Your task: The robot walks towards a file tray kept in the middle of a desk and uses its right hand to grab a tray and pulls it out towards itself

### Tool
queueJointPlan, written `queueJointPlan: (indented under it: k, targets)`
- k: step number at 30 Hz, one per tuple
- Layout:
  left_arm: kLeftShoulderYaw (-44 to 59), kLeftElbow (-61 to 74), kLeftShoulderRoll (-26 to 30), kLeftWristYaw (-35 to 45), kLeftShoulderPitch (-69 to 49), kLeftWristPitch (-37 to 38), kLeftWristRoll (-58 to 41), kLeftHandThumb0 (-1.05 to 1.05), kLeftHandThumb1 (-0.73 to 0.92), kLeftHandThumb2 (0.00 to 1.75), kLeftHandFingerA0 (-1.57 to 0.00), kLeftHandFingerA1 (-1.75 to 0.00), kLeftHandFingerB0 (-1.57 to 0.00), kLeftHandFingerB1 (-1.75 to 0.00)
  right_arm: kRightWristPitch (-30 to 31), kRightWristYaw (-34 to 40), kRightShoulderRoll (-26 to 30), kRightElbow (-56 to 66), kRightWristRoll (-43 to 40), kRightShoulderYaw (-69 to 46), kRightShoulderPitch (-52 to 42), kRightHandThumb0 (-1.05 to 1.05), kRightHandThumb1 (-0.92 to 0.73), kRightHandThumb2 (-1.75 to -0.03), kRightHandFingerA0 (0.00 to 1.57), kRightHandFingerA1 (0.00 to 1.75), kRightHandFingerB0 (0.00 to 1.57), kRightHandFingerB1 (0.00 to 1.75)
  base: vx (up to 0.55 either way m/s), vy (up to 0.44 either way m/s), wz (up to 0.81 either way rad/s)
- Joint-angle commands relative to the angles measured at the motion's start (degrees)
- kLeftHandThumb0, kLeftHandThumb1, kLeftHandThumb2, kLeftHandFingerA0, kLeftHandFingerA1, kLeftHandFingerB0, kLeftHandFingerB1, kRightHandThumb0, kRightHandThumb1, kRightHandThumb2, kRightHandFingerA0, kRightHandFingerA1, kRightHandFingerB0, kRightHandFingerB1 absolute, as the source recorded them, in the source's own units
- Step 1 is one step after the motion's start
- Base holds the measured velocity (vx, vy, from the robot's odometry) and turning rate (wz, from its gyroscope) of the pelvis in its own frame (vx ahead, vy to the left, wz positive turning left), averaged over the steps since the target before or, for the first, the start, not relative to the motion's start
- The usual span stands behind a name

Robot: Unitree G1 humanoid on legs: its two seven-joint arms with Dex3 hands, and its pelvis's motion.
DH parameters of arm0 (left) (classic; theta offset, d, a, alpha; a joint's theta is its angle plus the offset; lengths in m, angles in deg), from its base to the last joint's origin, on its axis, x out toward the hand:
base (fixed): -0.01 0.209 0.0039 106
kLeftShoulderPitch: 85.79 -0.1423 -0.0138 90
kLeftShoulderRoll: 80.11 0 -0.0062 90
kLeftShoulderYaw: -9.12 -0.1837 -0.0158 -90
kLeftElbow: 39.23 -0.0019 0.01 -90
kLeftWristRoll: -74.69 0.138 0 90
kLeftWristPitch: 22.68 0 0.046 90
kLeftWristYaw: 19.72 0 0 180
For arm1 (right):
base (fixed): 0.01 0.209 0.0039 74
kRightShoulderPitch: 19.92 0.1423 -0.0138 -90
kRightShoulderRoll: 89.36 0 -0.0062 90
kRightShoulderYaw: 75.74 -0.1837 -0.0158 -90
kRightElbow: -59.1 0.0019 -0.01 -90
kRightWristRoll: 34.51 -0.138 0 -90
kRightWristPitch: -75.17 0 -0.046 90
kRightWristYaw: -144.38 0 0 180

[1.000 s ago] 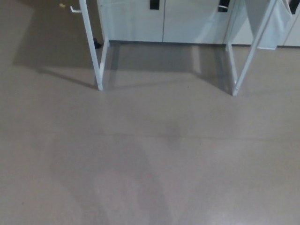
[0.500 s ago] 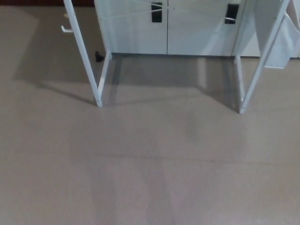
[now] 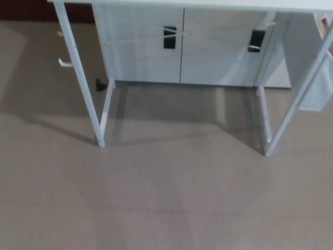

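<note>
Approach stage only. White desk (image 3: 99,125) stands far across bare floor (image 3: 166,208), its top edge just showing; white cabinets (image 3: 182,47) behind. File tray not visible. Neither hand in view, finger state undeterminable. Reach, grasp and pull outstanding.

A: Head view, arms and hands?
B: None recorded. Neither arm enters from the left or right edge.
A: Left hand, right hand, finger state?
B: Both out of frame; pose and state of each cannot be read.
</note>
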Motion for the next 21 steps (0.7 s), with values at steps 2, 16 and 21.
queueJointPlan:
  k: [2, 16, 21]
  targets:
    - [-0.3, -0.1, 0.7, 0.2, -0.2, 1.2, 0.3, -0.28, 0.23, 0.99, -0.54, -0.81, -0.36, -0.69, -2.0, 0.5, 1.2, -1.7, 0.7, 0.3, 0.5, -0.2, -0.35, -0.83, 0.53, 0.69, 0.22, 0.53, 0.21, -0.159, 0.12]
    - [-1.2, 0.5, 0.9, 0.3, -0.7, 1.0, 0.5, -0.34, 0.26, 1.02, -0.53, -0.82, -0.41, -0.75, -0.3, 0.1, 1.0, 1.5, 0.5, 0.9, -1.4, -0.2, -0.34, -0.83, 0.49, 0.68, 0.23, 0.54, 0.34, -0.145, 0.02]
    - [-1.0, 0.0, 0.8, 0.5, -0.3, 0.6, 0.2, -0.29, 0.23, 1.07, -0.5, -0.9, -0.41, -0.8, 0.5, 0.5, 0.9, 3.0, 0.7, 1.2, -1.8, -0.2, -0.34, -0.83, 0.5, 0.68, 0.23, 0.54, 0.35, 0.154, -0.19]
